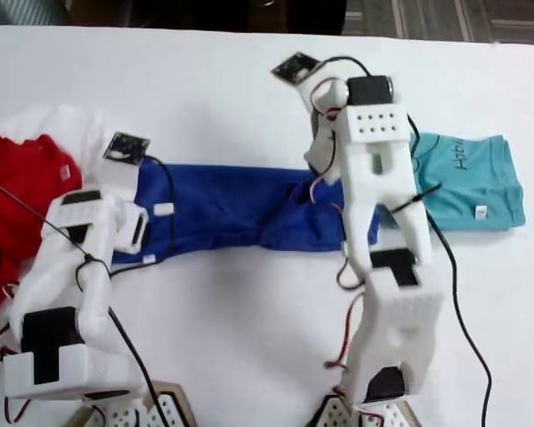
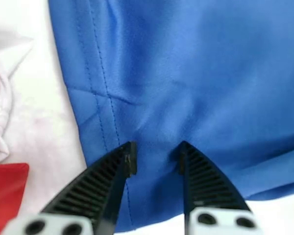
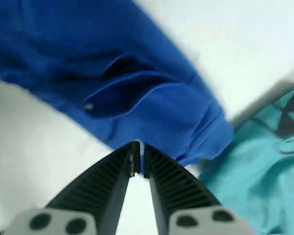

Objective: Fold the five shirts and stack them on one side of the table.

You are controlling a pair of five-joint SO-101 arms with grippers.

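My left gripper [image 2: 157, 155] has its jaws apart, tips down on the blue shirt [image 1: 222, 209] beside its stitched hem. That shirt lies stretched across the middle of the surface [image 1: 231, 107], twisted midway. My right gripper [image 3: 138, 159] is all but closed at the shirt's other end; I cannot tell whether cloth is pinched. A folded teal shirt [image 1: 467, 182] lies just beyond, a red shirt [image 1: 18, 205] opposite.

Blue shirt [image 1: 222, 209] plain; red shirt [image 1: 18, 196] plain; teal shirt [image 1: 467, 173] has dark print. Table [image 1: 205, 80] white. Arms [image 1: 378, 151] white with black motors.
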